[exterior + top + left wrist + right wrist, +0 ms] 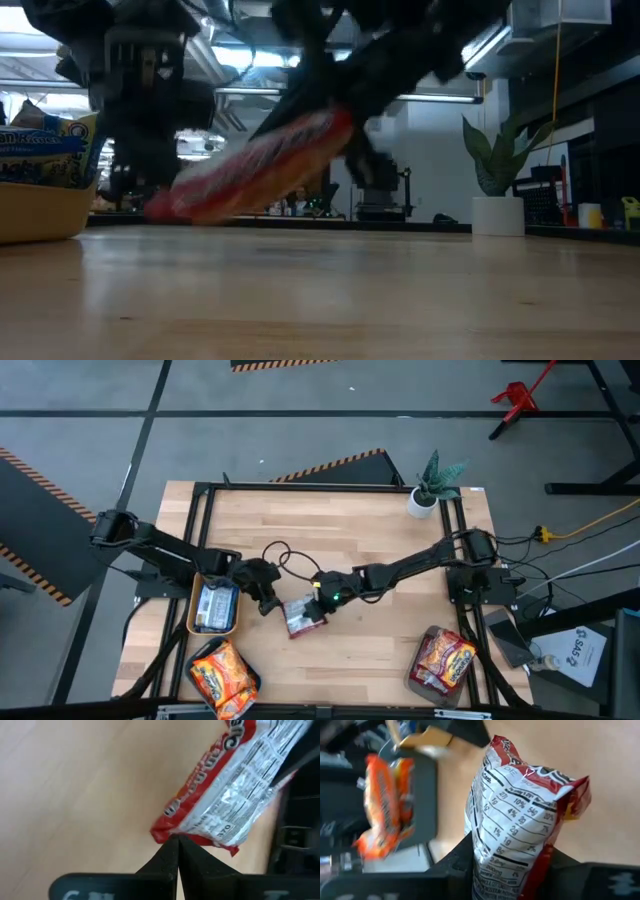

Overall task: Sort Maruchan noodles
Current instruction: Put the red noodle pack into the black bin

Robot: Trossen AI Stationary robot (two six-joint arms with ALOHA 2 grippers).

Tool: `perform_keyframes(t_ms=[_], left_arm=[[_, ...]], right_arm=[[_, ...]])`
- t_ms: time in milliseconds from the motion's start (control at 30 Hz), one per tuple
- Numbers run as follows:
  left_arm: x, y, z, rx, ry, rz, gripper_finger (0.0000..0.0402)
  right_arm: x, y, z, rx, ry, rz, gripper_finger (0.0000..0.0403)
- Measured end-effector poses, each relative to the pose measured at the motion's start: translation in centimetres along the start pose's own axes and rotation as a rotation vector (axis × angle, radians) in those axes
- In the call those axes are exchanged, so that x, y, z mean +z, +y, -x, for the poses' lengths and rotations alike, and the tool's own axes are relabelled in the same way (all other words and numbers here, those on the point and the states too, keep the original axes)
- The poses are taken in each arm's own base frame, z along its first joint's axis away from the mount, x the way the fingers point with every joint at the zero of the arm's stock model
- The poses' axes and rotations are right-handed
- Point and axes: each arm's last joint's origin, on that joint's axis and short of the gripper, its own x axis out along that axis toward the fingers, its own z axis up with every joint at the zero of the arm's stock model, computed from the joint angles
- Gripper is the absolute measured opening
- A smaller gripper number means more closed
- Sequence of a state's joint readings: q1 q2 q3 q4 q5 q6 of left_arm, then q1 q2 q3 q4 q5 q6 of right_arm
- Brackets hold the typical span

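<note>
Mid-table: left gripper (268, 598) is shut and empty beside the red-and-silver noodle packet (303, 616) — right gripper (322, 598) straddles it, jaws already closed on it.

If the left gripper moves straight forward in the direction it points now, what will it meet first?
Most likely the red-and-silver noodle packet. The left gripper, jaws shut, has its tips at that packet's lower edge, and the right gripper holds the packet's other end. Whether the tips already touch it I cannot tell.
</note>
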State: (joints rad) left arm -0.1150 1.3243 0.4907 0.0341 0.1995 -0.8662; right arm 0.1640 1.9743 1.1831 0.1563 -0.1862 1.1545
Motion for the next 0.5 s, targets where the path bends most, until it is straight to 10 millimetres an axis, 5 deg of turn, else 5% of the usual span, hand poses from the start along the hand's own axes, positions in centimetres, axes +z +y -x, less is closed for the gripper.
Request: perform_keyframes(t_ms=[267,500], left_arm=[[0.7,-1.6,2.8,-0.116,-0.110,-0.010,0.0000],[1.0,-2.2,4.6,-0.145,-0.209,-0.018,0.0000]], right_arm=[[-2.8,3.7,7.4,-0.133,0.128,0.043,0.0094],[-8.9,7.0,16.8,-0.229,0.180,-0.040,0.0094]])
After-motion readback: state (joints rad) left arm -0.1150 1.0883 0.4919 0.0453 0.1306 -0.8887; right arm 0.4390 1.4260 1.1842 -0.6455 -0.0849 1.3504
